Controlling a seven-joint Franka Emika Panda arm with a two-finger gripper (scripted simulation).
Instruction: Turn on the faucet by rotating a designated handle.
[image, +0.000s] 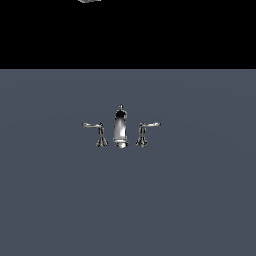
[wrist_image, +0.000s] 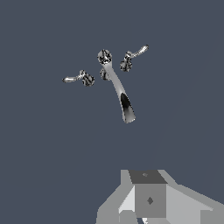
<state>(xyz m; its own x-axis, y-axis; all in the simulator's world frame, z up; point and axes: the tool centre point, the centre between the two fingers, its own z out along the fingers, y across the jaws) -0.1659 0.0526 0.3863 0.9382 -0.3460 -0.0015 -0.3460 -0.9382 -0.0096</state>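
The faucet (image: 120, 131) is a small chrome set standing on the grey floor, with a tall central spout topped by a dark knob. The handle (image: 145, 131) is the lever on the exterior view's right, its slim arm sweeping rightward from a flared post. The wrist view looks down on the faucet (wrist_image: 118, 87) and the handle (wrist_image: 131, 56) from high above. My gripper (wrist_image: 148, 205) shows only as grey blocks at that picture's edge, far from the faucet and touching nothing. Its fingertips are not clear enough to tell their spacing.
A mirror-twin lever (image: 97, 132) with a leftward arm stands on the other side of the spout, also visible as the twin lever (wrist_image: 81, 78) in the wrist view. A grey sliver of the arm (image: 90, 1) shows at the exterior view's top edge.
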